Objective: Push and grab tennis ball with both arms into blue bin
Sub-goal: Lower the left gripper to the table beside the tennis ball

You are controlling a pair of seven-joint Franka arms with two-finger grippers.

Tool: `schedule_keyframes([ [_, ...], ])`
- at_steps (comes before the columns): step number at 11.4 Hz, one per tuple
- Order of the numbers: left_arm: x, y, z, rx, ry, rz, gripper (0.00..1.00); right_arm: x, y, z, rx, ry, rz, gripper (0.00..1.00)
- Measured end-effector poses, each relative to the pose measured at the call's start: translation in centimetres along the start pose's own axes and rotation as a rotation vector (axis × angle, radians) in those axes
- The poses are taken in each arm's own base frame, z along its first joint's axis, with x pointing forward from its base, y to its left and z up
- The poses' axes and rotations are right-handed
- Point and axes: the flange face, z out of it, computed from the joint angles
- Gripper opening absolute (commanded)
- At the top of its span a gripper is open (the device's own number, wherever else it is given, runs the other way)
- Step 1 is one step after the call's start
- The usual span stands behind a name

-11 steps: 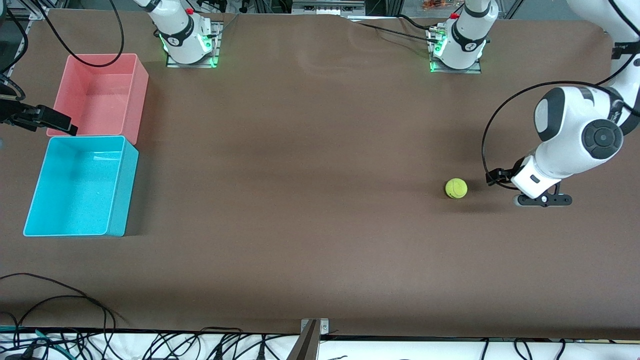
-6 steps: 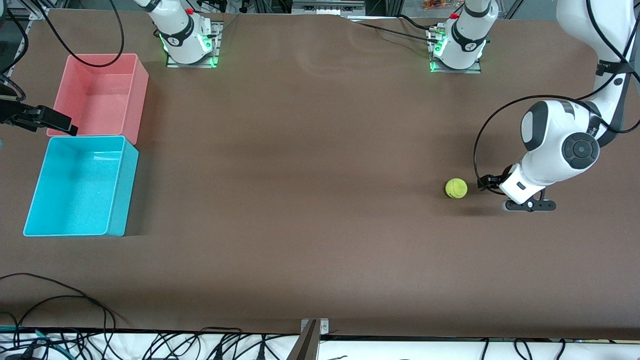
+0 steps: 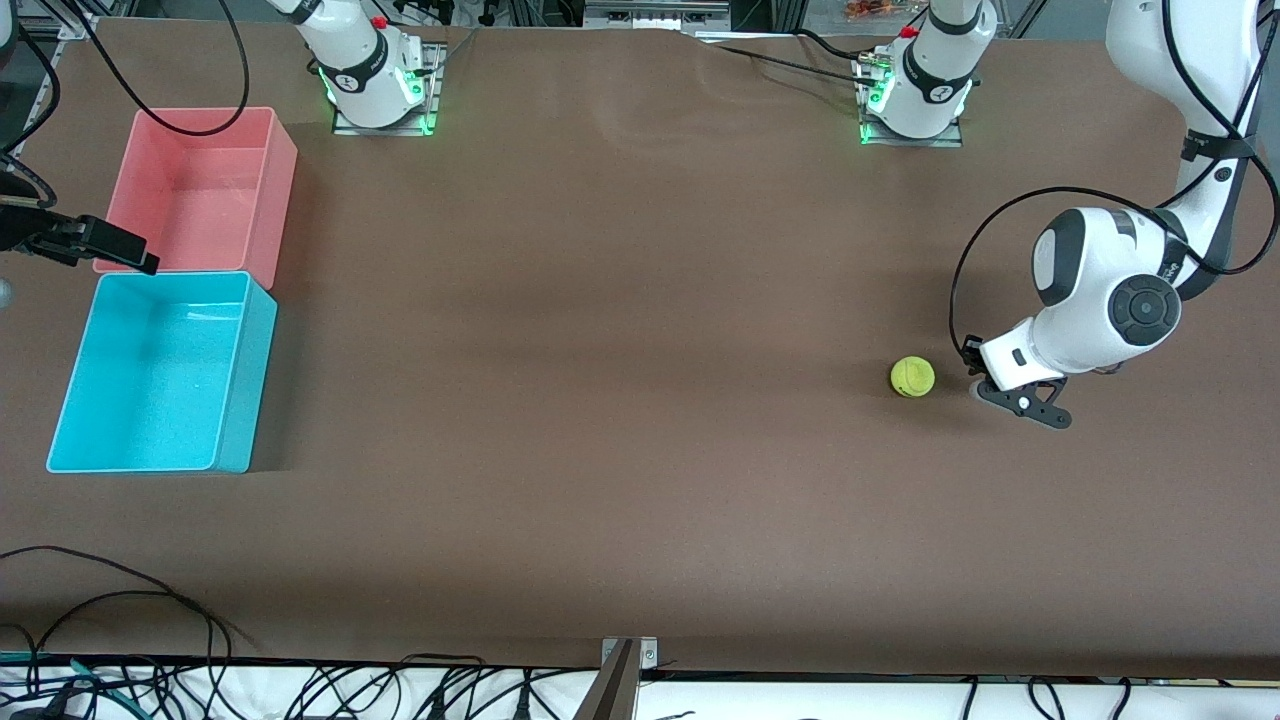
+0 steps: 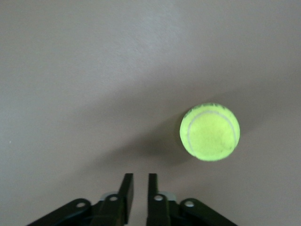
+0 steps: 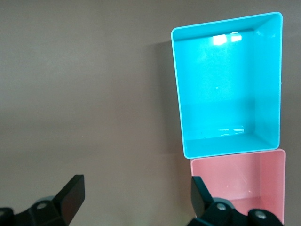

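Moving mostly downward over the past second, the left arm has brought the left claw (image 3: 1022, 398) down low at the right of centre, just beside the tennis ball (image 3: 912, 377) on the side toward the left arm's end of the desk (image 3: 620, 400). Its fingers, wide a second ago, now stand nearly together with only a narrow slit between them, and they hold nothing; the left wrist view shows the ball (image 4: 209, 132) free on the desk, clear of the tips. The ball itself has not shifted. At the left edge of the front frame the right claw (image 3: 110, 250) waits with its fingers spread wide and empty, just above the blue bin (image 3: 248, 380), which sits at the lower left with a pink bin (image 3: 283, 180) touching its upper end. A ball like this is likely light, fuzzy and springy, quick to roll at a nudge; a push is best aimed at its middle, and a grab should straddle its widest part.
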Motion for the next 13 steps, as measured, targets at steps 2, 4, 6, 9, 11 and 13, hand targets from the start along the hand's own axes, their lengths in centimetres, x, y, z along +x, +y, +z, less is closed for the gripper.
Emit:
schedule_keyframes([
  [2,-0.6,-0.5,0.6,-0.006,-0.012,0.212,0.00,0.0,0.0,0.0,0.000,0.000,0.000,1.00],
  [4,-1.0,-0.9,0.8,-0.010,-0.016,0.418,0.00,0.0,0.0,0.0,0.000,0.000,0.000,1.00],
  [6,-1.1,-0.8,1.1,-0.015,-0.019,0.610,0.00,0.0,0.0,0.0,0.000,0.000,0.000,1.00],
  [9,-0.9,-0.9,1.1,0.009,0.008,0.811,0.00,0.0,0.0,0.0,0.000,0.000,0.000,1.00],
  [11,-1.0,-0.6,2.5,0.058,0.053,0.917,0.00,0.0,0.0,0.0,0.000,0.000,0.000,1.00],
  [13,-1.4,-0.3,4.0,0.085,0.074,1.020,0.00,0.0,0.0,0.0,0.000,0.000,0.000,1.00],
])
